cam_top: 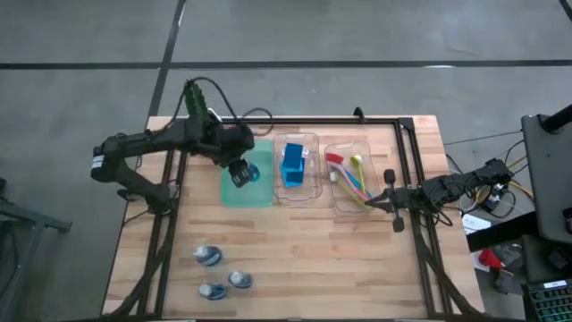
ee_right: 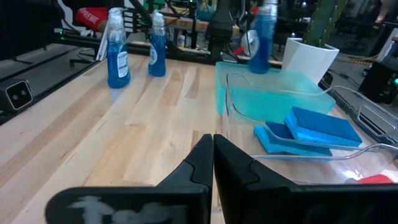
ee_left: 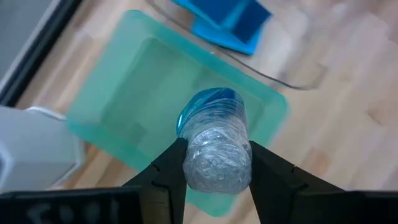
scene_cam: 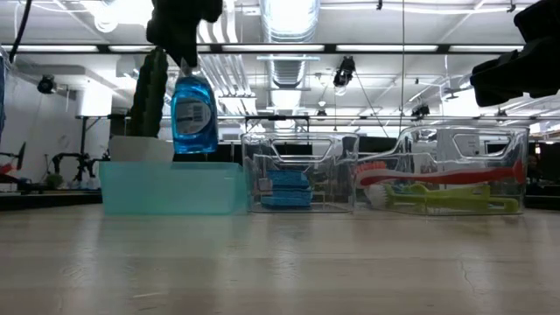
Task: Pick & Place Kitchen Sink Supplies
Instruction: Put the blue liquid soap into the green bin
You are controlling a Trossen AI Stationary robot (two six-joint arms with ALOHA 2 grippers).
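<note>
Holding a little blue-white bottle (ee_left: 214,146) in my left tool (ee_left: 214,180) right now, clamped on its cap end so the body hangs straight down over the green tray (cam_top: 234,194). The bottle is clear of the tray floor in the low view, just beside the potted cactus (scene_cam: 149,92). Feels like a light one to me, but smooth rounded plastic, so I'd guess it could slip or swing if I squeeze the fat belly. The neck or cap is the spot to take it.

Three more bottles (cam_top: 207,258) stand on the table (cam_top: 357,268), well away from that tool on the near side. Past the tray: blue sponges (cam_top: 293,165) in one clear tray, brushes (cam_top: 350,179) in the next. Sponges are squishy, grab anywhere. Brushes, go mid-handle.

My right tool (ee_right: 212,155) waits just beyond the brush tray, pinched closed on nothing.
</note>
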